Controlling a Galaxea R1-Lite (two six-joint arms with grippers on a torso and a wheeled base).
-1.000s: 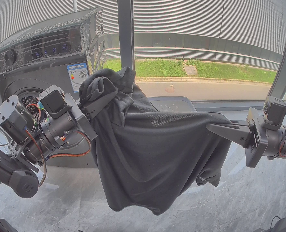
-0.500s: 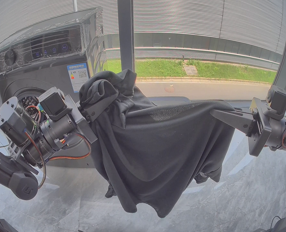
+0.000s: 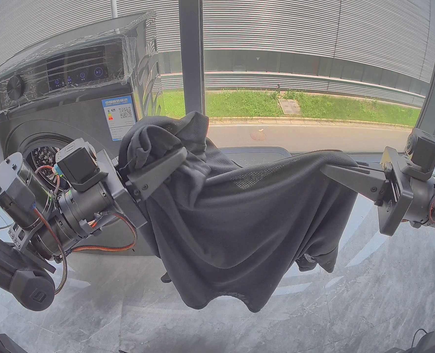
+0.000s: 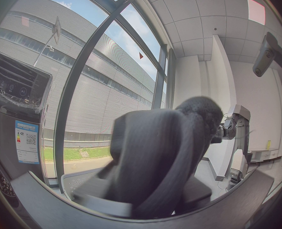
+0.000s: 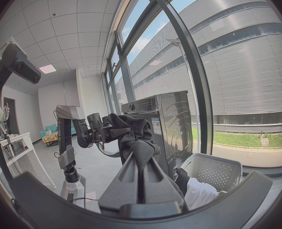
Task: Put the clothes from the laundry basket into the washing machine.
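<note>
The black shirt (image 3: 237,221) hangs in the air, spread between both arms, in front of the laundry basket (image 3: 259,156) and just right of the washing machine (image 3: 80,84). The left gripper (image 3: 178,157) is opening on a bunched end and the right gripper (image 3: 328,171) pinches the opposite edge. Holding both ends probably lifted the hem off the grey marble-look floor (image 3: 384,300). A glass wall (image 3: 301,50) stands behind.
</note>
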